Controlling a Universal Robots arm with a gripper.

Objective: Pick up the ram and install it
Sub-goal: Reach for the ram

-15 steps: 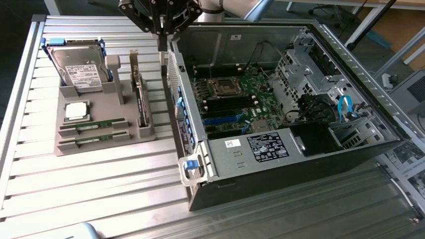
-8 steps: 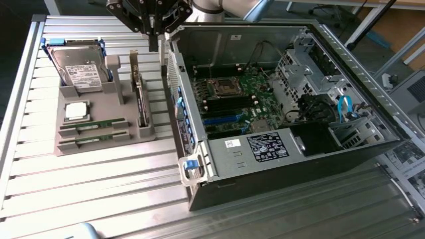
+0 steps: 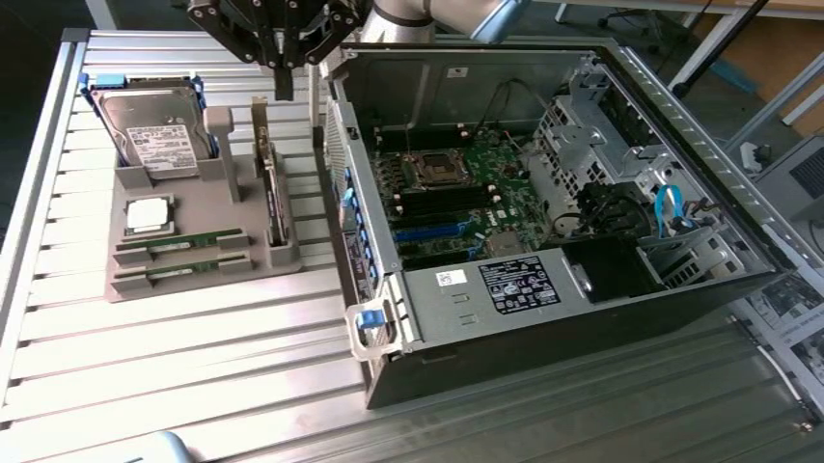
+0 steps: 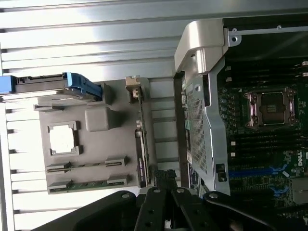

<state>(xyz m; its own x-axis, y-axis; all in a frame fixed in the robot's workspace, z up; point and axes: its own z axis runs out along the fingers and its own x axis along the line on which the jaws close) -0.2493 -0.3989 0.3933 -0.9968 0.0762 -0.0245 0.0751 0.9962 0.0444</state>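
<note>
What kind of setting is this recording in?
Probably a robotics lab bench for computer assembly: an open black desktop case, a grey plastic holder of computer parts, and a ribbed aluminium table.

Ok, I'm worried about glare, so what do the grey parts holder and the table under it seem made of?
The grey parts holder looks like matte plastic, possibly printed: uniform dull grey, no glints, blocky shapes. The table looks like bare metal, probably aluminium: silvery ribbed slats with bright reflected streaks.
</note>
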